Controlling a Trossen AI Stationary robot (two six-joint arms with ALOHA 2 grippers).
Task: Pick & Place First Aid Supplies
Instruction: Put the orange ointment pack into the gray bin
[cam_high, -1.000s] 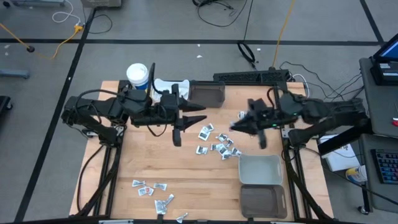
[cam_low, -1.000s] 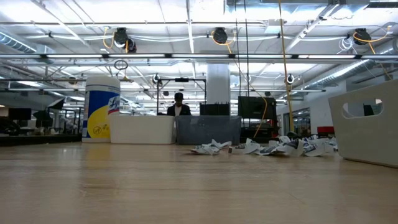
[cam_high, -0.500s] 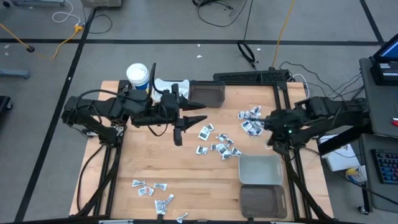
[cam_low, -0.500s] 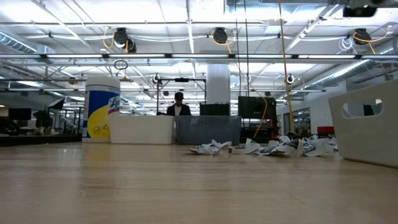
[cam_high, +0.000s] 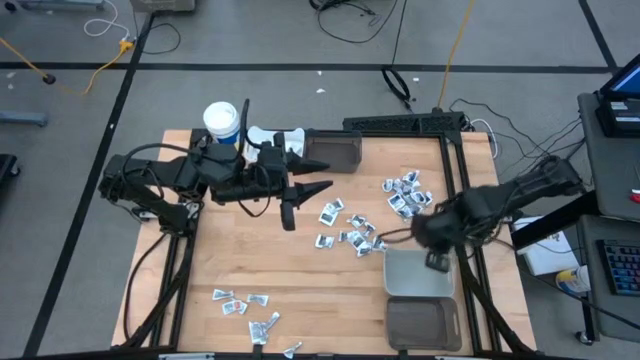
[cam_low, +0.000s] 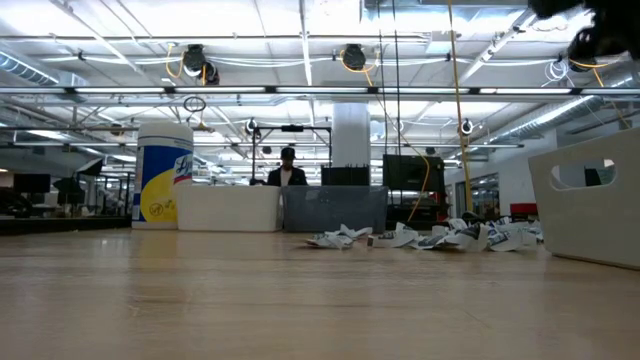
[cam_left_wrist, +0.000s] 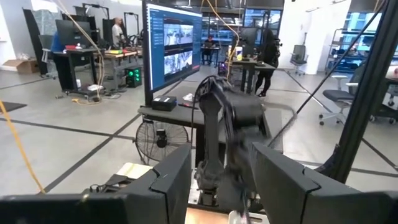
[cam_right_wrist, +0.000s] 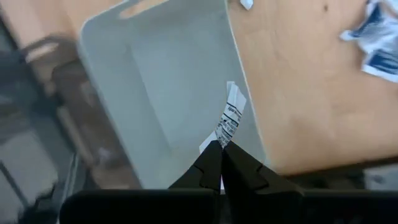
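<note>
Broadly, a wooden table (cam_high: 300, 265) fills the middle of the high view, with both dark arms reaching in from its sides. The left arm lies across the far left part of the table, and the left gripper (cam_high: 305, 195) hangs over bare wood with its fingers standing apart, nothing between them. The right arm comes in from the right edge, and the right gripper (cam_right_wrist: 221, 163) is above the light grey bin (cam_high: 420, 285), which sits at the near right with a dark bin (cam_high: 425, 322) just nearer. Its fingers are pressed together on a small white packet (cam_right_wrist: 231, 117) that sticks out past the tips, over the bin's floor near one wall. A dark bin (cam_high: 335, 152) and a white bin (cam_high: 265, 137) stand at the far edge, beside a white tub with a blue band (cam_high: 221, 120). Loose first aid packets (cam_high: 350, 232) lie scattered mid-table, another cluster (cam_high: 405, 193) farther right, and a third group (cam_high: 245, 305) at the near left. In the low view a person (cam_low: 288, 170) shows well behind the table.
</note>
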